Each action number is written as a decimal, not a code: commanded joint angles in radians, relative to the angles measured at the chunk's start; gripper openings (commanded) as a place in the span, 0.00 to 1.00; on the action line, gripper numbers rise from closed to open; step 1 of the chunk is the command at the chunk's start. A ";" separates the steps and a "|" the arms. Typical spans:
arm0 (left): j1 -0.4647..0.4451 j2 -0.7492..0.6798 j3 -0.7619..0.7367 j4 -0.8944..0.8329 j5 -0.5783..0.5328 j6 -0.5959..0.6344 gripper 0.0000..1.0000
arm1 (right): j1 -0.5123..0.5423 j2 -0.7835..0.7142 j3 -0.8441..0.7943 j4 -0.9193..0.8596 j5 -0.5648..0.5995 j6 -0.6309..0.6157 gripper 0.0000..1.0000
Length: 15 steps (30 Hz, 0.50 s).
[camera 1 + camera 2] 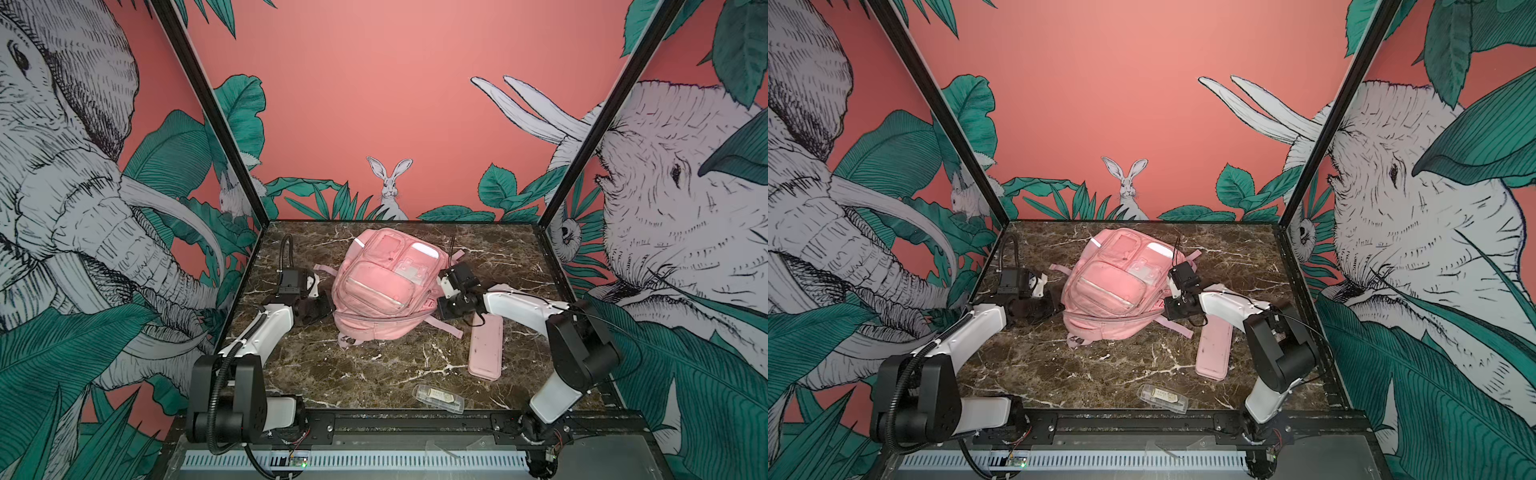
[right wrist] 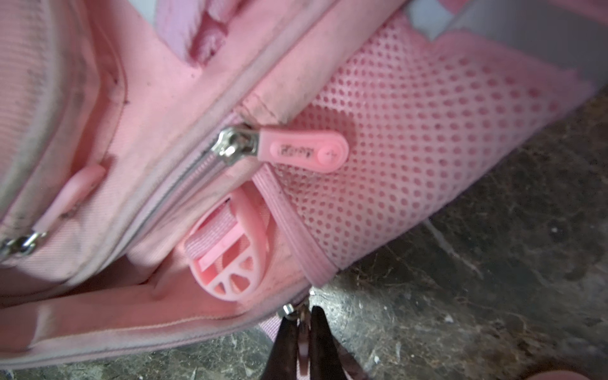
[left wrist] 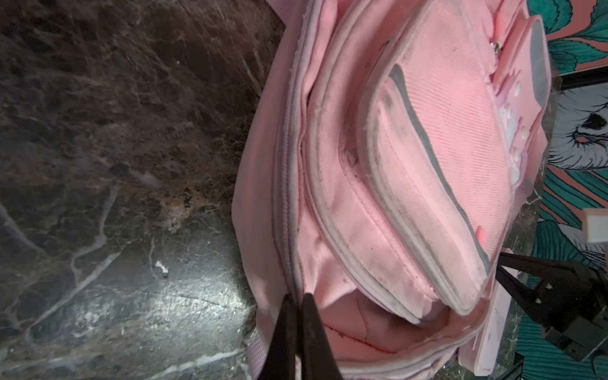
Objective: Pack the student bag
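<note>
The left tool [image 3: 296, 304] is nipped shut on the zip edge of the student bag [image 3: 411, 164], at its gaping main opening. The right tool [image 2: 301, 320] is held narrow, with a pink zipper pull [image 2: 303, 350] pinched between its jaws on the bag's other side. The bag is laid front-up in the middle of the tabletop [image 1: 353, 374], between both arms. A pink pencil case [image 1: 486, 349] is seen near it under the right arm, and a clear packet [image 1: 438, 398] nearer the front edge.

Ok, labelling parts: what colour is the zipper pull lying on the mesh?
The zipper pull is pink; clearest in the right wrist view.
</note>
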 commanded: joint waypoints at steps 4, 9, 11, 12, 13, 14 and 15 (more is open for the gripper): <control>-0.016 -0.030 -0.025 0.013 -0.028 -0.011 0.00 | -0.019 -0.068 0.008 -0.079 0.066 -0.003 0.24; -0.030 -0.021 -0.021 0.021 -0.031 -0.016 0.00 | -0.002 -0.156 -0.041 0.012 0.012 -0.017 0.42; -0.034 -0.011 -0.016 0.021 -0.037 -0.014 0.00 | 0.009 -0.144 -0.027 0.035 0.004 -0.027 0.45; -0.035 -0.005 -0.013 0.019 -0.041 -0.011 0.00 | 0.013 -0.124 -0.005 0.027 0.004 -0.039 0.45; -0.035 0.001 -0.010 0.016 -0.046 -0.006 0.00 | 0.015 -0.105 0.014 0.021 0.008 -0.047 0.46; -0.035 0.005 -0.007 0.015 -0.055 -0.004 0.00 | 0.016 -0.086 0.031 0.018 0.015 -0.058 0.46; -0.035 0.009 -0.005 0.016 -0.063 -0.004 0.00 | 0.016 -0.057 0.046 0.026 0.013 -0.067 0.47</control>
